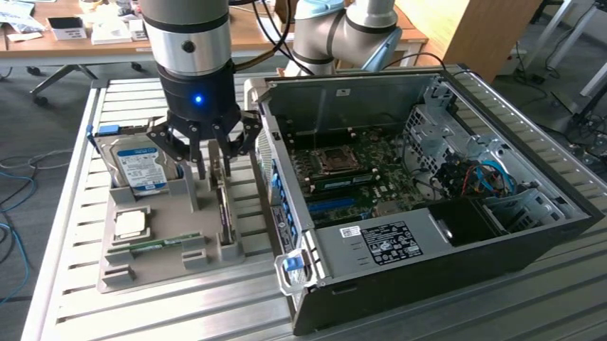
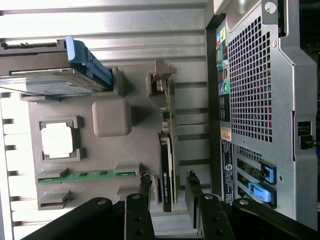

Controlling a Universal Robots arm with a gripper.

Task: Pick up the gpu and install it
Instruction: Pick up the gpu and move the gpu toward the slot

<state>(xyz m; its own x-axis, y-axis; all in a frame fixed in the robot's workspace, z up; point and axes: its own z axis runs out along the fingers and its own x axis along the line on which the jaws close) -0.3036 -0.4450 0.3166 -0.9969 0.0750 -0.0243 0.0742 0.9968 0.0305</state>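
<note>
The gripper (image 2: pixel 168 186) hangs open astride the gpu (image 2: pixel 166 165), which stands on edge in its grey holder (image 2: pixel 112 150); closing off-centre could tilt the card and jam it there.

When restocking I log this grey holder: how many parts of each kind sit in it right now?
hard drive: 1
CPU: 1
memory stick: 1
gpu: 1
Total: 4, all in the grey holder.
</note>
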